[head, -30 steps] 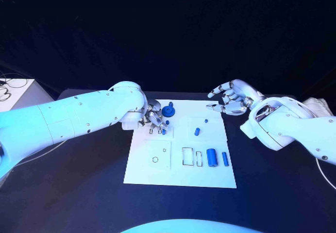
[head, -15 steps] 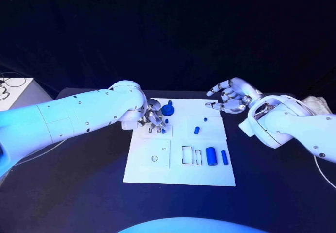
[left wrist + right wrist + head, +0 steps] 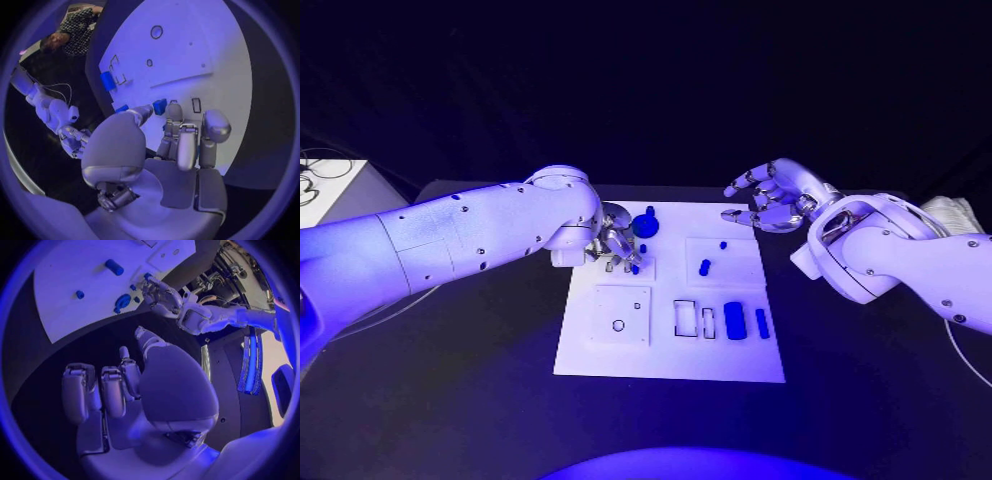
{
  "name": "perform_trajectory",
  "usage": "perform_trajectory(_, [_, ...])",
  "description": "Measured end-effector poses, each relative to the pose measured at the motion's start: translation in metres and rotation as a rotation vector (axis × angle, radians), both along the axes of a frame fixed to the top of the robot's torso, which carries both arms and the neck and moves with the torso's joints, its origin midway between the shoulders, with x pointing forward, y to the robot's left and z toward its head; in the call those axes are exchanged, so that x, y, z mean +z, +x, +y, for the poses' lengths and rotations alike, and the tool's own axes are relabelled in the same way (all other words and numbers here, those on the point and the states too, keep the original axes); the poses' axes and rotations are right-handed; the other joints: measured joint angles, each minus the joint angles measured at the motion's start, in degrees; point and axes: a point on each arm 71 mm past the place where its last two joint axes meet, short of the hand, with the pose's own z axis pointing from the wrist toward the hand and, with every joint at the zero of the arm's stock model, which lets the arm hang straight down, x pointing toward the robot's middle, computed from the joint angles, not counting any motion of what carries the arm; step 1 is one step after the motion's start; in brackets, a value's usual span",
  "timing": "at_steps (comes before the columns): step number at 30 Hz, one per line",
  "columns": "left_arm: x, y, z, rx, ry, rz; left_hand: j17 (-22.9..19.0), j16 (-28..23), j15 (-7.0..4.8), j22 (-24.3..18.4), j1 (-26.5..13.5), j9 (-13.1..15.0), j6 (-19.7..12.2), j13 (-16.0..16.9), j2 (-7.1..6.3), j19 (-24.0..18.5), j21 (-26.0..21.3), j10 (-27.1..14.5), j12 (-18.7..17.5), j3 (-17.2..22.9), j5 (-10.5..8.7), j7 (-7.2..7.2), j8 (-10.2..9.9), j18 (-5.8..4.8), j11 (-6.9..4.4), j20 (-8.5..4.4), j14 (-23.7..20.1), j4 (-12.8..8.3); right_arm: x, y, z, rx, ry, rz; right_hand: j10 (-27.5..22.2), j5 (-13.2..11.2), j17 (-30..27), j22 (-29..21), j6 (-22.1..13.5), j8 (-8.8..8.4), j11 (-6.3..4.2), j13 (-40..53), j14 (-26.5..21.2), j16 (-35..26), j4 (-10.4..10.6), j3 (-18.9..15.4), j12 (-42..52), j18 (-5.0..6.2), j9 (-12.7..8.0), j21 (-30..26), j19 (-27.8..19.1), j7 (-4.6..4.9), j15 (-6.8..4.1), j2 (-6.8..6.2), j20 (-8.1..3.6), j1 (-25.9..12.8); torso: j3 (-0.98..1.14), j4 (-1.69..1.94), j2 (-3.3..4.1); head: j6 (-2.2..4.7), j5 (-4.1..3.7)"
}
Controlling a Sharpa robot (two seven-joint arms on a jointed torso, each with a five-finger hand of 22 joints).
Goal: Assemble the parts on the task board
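Note:
The white task board (image 3: 672,350) lies mid-table. My left hand (image 3: 616,249) hovers low over its far left corner and holds thumb and fingertip parted over a small blue part (image 3: 160,106), just above the board (image 3: 187,50). A round blue knob (image 3: 646,227) stands beside that hand. A short blue peg (image 3: 705,267) and a tiny blue stud (image 3: 724,245) sit further right. Two blue cylinders (image 3: 734,321) lie next to two rectangular slots (image 3: 687,318). My right hand (image 3: 769,198) floats over the far right corner, fingers apart and holding nothing.
An oval hole (image 3: 619,325) and a smaller hole (image 3: 638,307) mark the board's near left panel. A white box (image 3: 329,190) with cables stands at the table's far left. The black table (image 3: 488,380) surrounds the board.
My right hand has stayed still, near the board's far corner. My left hand stays nearly still over the small blue part.

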Motion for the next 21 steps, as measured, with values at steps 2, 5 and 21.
perform_trajectory(2, [-0.0004, 0.0000, -0.0004, 0.000, -0.001, 0.002, 0.00, 0.00, 0.00, 0.00, 0.00, 0.00, 0.00, 0.00, 0.00, 0.00, 0.00, 0.00, 0.00, 0.00, 0.00, 0.00, 0.00, 0.00, 0.00, 0.00, 0.00, 0.00, 0.0000, 0.0000, 0.0002, 0.000, -0.001, -0.001, 0.00, 0.00, 0.00, 0.00, 0.00, 0.00, 0.00, 0.00, 0.00, 0.00, 0.00, 0.00, 0.00, 0.00, 0.00, 0.00, 0.00, 0.00, 0.00, 0.00, 0.00, 0.00, 0.00, 0.00, 0.00, -0.03, -0.01])
perform_trajectory(5, [-0.0008, -0.0002, -0.0012, -0.001, -0.003, 0.005, 0.00, 0.00, 0.00, 0.01, 0.00, 0.01, 0.00, 0.00, 0.00, 0.00, 0.00, 0.00, 0.00, 0.00, 0.00, 0.00, 0.02, 0.00, 0.00, 0.00, 0.00, 0.00, 0.0000, 0.0001, 0.0005, 0.001, -0.002, -0.001, 0.00, 0.00, 0.00, 0.00, 0.00, 0.00, 0.00, 0.00, 0.00, 0.00, 0.00, 0.00, 0.00, 0.00, 0.00, 0.00, 0.00, 0.00, 0.00, 0.00, 0.00, 0.00, 0.01, -0.01, 0.00, -0.03, -0.01])
perform_trajectory(21, [-0.0017, 0.0005, -0.0018, 0.008, -0.022, 0.026, 0.00, 0.00, -0.67, 0.38, 6.02, 1.55, 0.02, -0.01, 1.34, 0.00, 0.00, 0.05, -0.01, 7.32, -0.14, -0.47, 0.10, 0.00, -0.64, 0.00, 0.21, -3.05, -0.0008, 0.0008, 0.0010, 0.001, -0.006, 0.000, 0.00, 0.00, -0.01, -0.02, 0.00, 0.00, 0.00, 0.00, 0.00, 0.00, 0.16, 0.16, 0.00, 0.00, 0.01, 0.00, 0.00, 0.00, 0.00, 0.00, 0.00, 0.00, 0.04, -0.01, 0.03, -0.34, 0.03])
